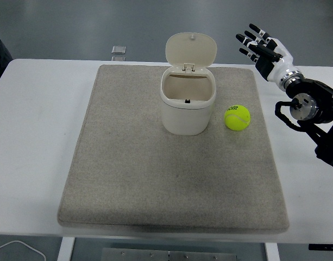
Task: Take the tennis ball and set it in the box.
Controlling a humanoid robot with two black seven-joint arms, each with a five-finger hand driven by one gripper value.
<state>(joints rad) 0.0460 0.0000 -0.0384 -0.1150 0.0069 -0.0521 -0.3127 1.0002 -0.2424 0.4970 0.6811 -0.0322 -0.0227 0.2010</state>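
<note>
Hovering open right hand above tennis ball

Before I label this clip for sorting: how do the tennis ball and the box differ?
The tennis ball is bright yellow-green; the box is cream. The ball is a small closed sphere; the box is a much larger, taller container, lid flipped up, showing its inside. The ball sits right of the box, apart from it. Both rest on the grey mat.

Black-fingered white right hand, seemingly silver-wristed
</note>
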